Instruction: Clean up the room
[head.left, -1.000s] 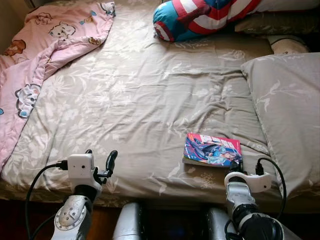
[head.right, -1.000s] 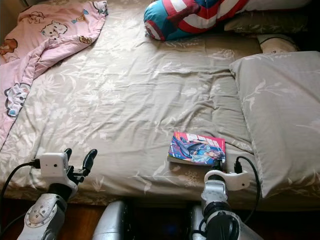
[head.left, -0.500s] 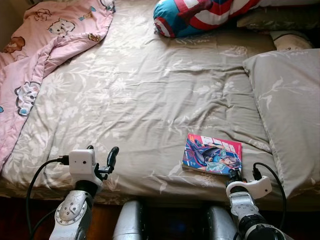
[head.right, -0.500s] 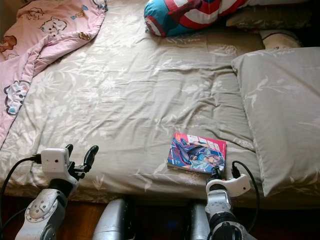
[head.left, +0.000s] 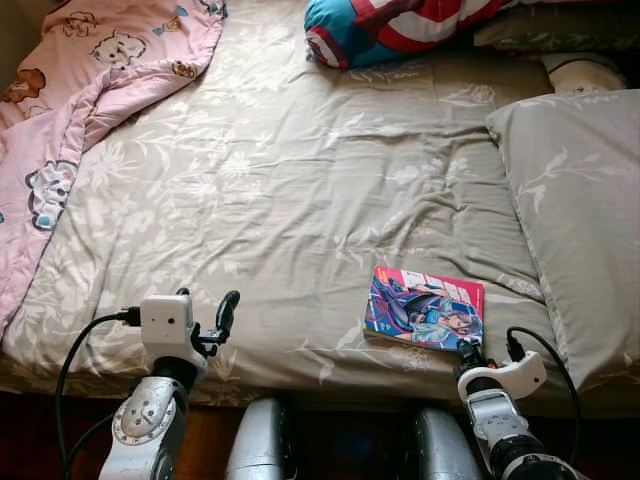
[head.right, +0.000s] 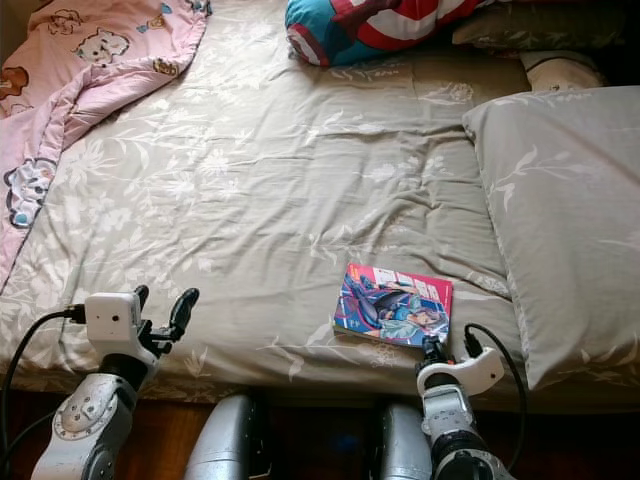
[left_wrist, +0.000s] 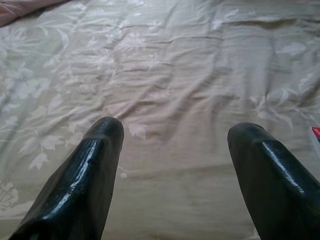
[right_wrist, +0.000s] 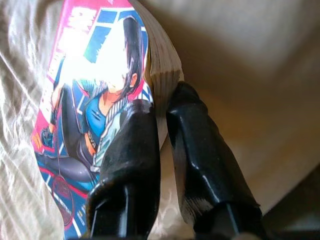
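Gripping the comic book (head.left: 424, 307) now: right pincer (right_wrist: 159, 125) has its two fingers clamped on the near corner, one finger on the cover, the other under the pages (wrist view makes that clear). Book lies near the front edge of the bed (head.left: 300, 170), just beside the grey pillow (head.left: 575, 200), cover up. Change over the last second: right arm came down slightly but stayed at the book's near corner, and the book's position on the sheet looks about the same; whole view also shifted a little, so some of that is camera motion. Read: grasp is set, lift not started. Left pincer (head.left: 205, 320) hovers at the front-left edge of the bed with fingers spread wide, holding nothing. Pink blanket (head.left: 90, 110) is bunched at the left side, striped cushion (head.left: 400, 25) at the far end. Next likely step is raising the book clear; a corner pinch on a soft paperback could let it droop or slip.
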